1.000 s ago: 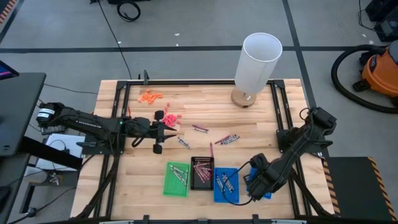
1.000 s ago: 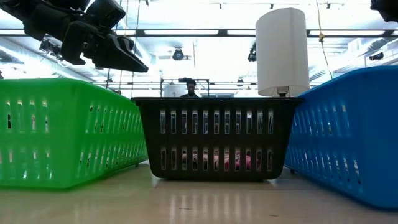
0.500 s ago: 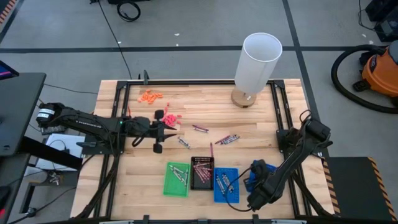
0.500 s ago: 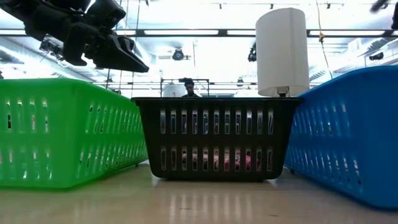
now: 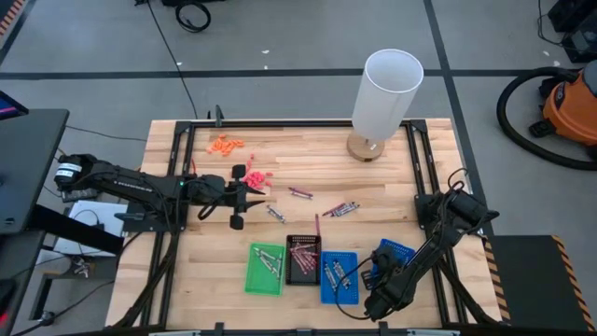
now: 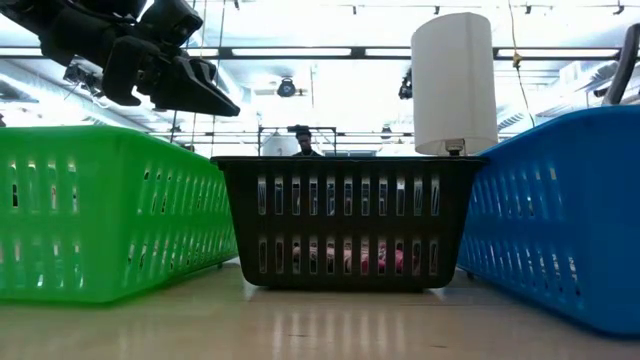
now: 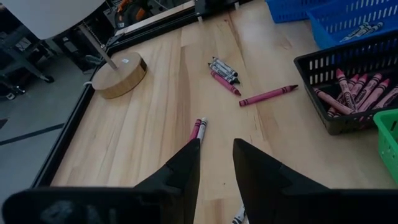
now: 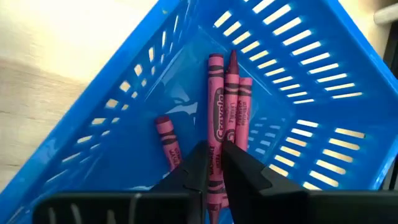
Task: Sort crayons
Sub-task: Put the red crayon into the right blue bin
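Over the far blue tray [image 8: 124,112], the right pincer [image 8: 216,152] hangs with its fingers close together and a maroon crayon [image 8: 216,99] showing in the gap. I cannot tell whether it is gripped or let go. Paper-wrapped waxy sticks lie beside it on the slotted plastic floor, grouped by colour. The left pincer [image 7: 216,155] hovers over the wooden table [image 7: 143,124], fingers apart and empty, likely lined up on a loose pair [image 7: 198,127] awaiting sorting.

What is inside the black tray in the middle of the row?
The black tray holds a loose pile of pinkish-red and maroon crayons. Its near wall and the top crayons cover whatever lies lower, so a full count is not possible.
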Tool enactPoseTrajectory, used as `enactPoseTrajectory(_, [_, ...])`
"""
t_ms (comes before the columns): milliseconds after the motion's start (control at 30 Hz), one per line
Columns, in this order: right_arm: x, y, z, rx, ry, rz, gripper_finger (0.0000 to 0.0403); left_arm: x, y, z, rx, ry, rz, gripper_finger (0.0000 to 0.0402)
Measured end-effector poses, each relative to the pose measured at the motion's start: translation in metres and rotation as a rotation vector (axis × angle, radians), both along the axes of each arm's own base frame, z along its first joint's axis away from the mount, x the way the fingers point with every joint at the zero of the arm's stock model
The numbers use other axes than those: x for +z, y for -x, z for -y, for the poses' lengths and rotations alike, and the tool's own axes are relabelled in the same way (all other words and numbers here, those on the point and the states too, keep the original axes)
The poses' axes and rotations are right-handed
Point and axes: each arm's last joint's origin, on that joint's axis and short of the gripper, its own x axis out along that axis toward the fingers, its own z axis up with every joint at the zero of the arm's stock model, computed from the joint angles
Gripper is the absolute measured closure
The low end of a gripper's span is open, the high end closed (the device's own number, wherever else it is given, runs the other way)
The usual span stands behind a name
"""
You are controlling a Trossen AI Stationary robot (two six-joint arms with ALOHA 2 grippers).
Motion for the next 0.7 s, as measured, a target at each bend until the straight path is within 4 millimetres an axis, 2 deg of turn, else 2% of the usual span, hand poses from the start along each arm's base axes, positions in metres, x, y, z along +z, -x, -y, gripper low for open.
enactPoseTrajectory(233, [0.001,0.000,0.000,-0.001,0.010,0.018,0.0325,0.000,0.000,0.000,0.000,0.000,0.000,0.0297])
enactPoseTrajectory(467, [0.003,0.000,0.000,-0.003,-0.005,0.003,0.0321,0.000,0.000,0.000,0.000,0.000,-0.001,0.0297])
enactPoseTrajectory(700, [0.034,0.005,0.007,0.006,-0.065,0.053,0.0320,0.000,0.000,0.000,0.000,0.000,0.000,0.0297])
